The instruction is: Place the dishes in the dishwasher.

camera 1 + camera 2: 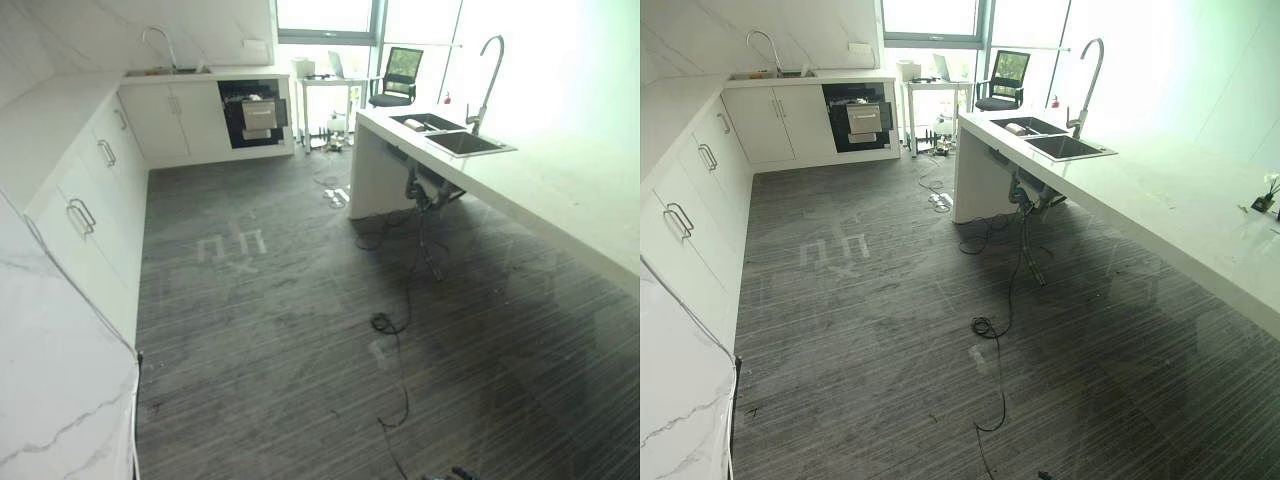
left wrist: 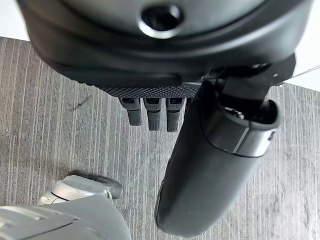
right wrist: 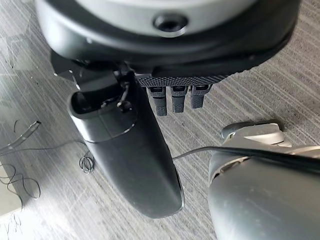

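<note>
The dishwasher (image 1: 254, 112) is a dark built-in unit in the far cabinet row, standing open with a grey front showing inside. On the island, a double sink (image 1: 452, 136) holds a small light object (image 1: 1016, 127) in its far basin; what it is I cannot tell. My left hand (image 2: 215, 165) hangs over the grey striped floor with straight fingers (image 2: 153, 112), holding nothing. My right hand (image 3: 130, 155) hangs the same way, its fingers (image 3: 178, 97) straight and empty.
White cabinets (image 1: 95, 180) line the left wall, with a marble counter (image 1: 50, 390) at the near left. The long island counter (image 1: 560, 190) with a tall faucet (image 1: 488, 70) runs along the right. An office chair (image 1: 397, 75) and a small table (image 1: 330, 85) stand at the back.
</note>
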